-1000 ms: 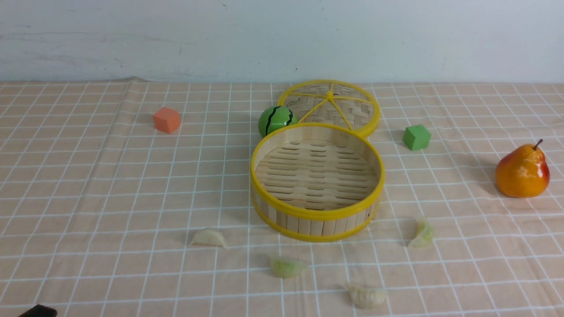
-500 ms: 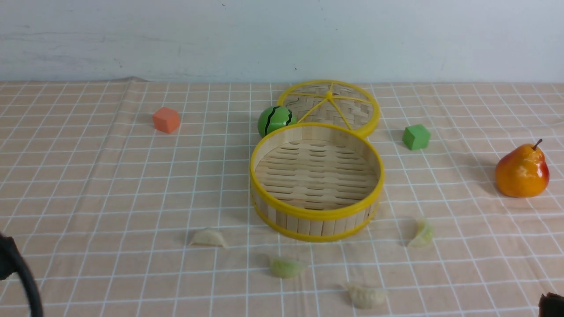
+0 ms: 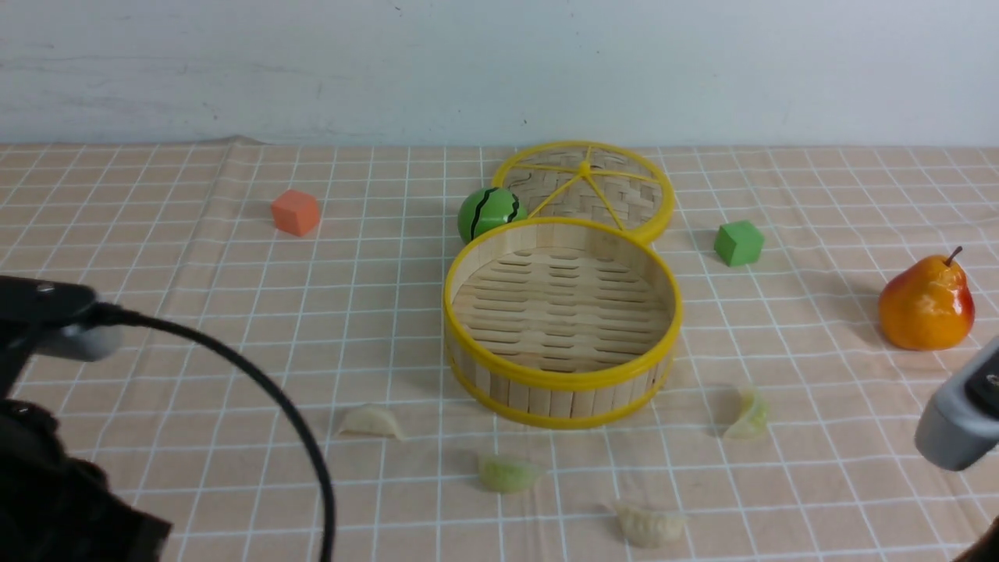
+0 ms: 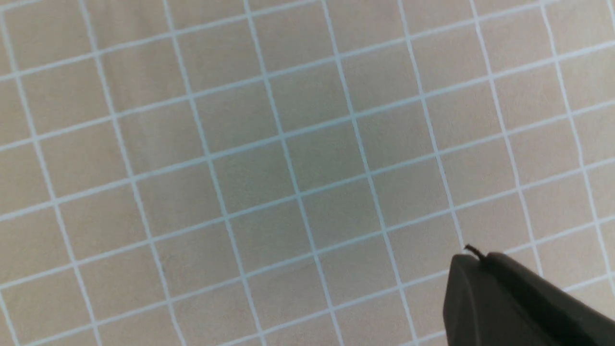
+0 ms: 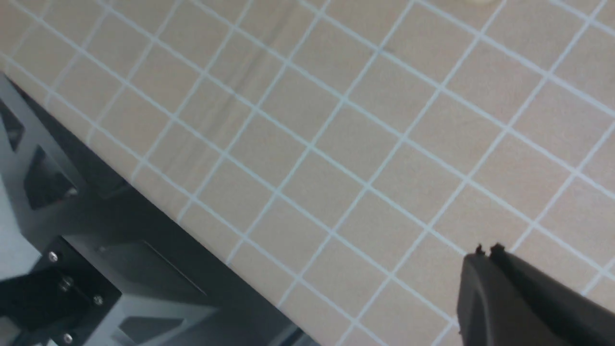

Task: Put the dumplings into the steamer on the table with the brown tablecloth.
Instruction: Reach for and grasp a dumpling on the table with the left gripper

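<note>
Steamer empty, four dumplings loose on the cloth, both arms mostly out of frame.

In the front view the left arm (image 3: 47, 437) and right arm (image 3: 958, 421) showed only as dark and grey bulk, cut off by the frame, well to the near side of the steamer (image 3: 562, 384). Their grippers could not be seen there. Each wrist view caught a dark tip over the checked brown cloth (image 3: 195, 312), the right one also a large part of an arm. The steamer held nothing, its slatted floor bare. The dumplings lay on the cloth on its near side: one near-left (image 3: 370, 421), two straight in front (image 3: 507, 473) (image 3: 648, 524), one near-right (image 3: 747, 415). The lid (image 3: 585, 187) lay flat just behind it. The left gripper (image 4: 475, 257) and right gripper (image 5: 486, 252) had their fingertips pressed together, clenched on nothing and clear of the steamer.
</note>
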Tool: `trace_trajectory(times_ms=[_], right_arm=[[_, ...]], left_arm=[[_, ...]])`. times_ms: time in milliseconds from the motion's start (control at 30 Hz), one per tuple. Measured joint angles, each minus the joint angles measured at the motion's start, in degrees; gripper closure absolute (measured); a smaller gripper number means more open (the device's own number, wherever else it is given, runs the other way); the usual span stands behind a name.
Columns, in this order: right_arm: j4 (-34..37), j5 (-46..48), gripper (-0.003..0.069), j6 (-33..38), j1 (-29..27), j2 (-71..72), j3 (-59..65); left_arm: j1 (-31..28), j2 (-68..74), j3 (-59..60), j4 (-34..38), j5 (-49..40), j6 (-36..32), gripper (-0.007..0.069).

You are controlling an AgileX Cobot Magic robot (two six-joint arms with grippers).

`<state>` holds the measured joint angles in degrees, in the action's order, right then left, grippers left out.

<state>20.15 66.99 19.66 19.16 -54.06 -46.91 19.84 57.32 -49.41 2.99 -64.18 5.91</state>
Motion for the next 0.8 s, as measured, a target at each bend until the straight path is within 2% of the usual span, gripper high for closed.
trace_trajectory(times_ms=[100,200,233,267,333,367,467,533,633,800], right_arm=[[-3.6,2.0,0.0675,-2.9,2.8,0.8,-1.9],[-5.0,2.3,0.0673,-4.2,3.4,3.4,-3.0],[-5.1,2.0,0.0672,-4.2,3.4,4.7,-3.2],[-5.3,1.9,0.0671,-4.2,3.4,5.0,-3.2],[-5.6,1.5,0.0670,-4.3,3.4,7.9,-3.2],[-5.6,1.5,0.0670,-4.3,3.4,8.1,-3.2],[-6.2,1.7,0.0669,-4.3,3.4,11.7,-3.3],[-7.0,2.5,0.0669,-4.9,3.4,12.9,-3.3],[-8.6,3.7,0.0669,-6.7,3.4,14.3,-3.3],[-11.4,4.7,0.0666,-9.6,3.4,14.7,-3.3]], left_arm=[[3.0,7.8,-4.1,-2.4,-1.0,2.6,0.0622],[5.3,16.6,-10.1,-4.4,-1.0,4.3,0.0541],[5.9,20.4,-12.0,-4.7,-0.7,4.3,0.0486],[6.0,20.4,-12.3,-4.7,-0.6,4.3,0.0477],[7.5,28.2,-16.5,-4.7,0.3,4.3,0.0350],[7.5,28.8,-16.5,-4.7,0.4,4.3,0.0340],[8.4,37.9,-22.0,-4.7,2.6,4.9,0.0153],[8.4,41.6,-24.3,-5.1,4.0,5.4,0.0083],[8.4,46.3,-27.5,-6.9,6.1,6.0,0.0022],[8.4,50.6,-30.1,-13.4,8.7,6.2,0.0022]])
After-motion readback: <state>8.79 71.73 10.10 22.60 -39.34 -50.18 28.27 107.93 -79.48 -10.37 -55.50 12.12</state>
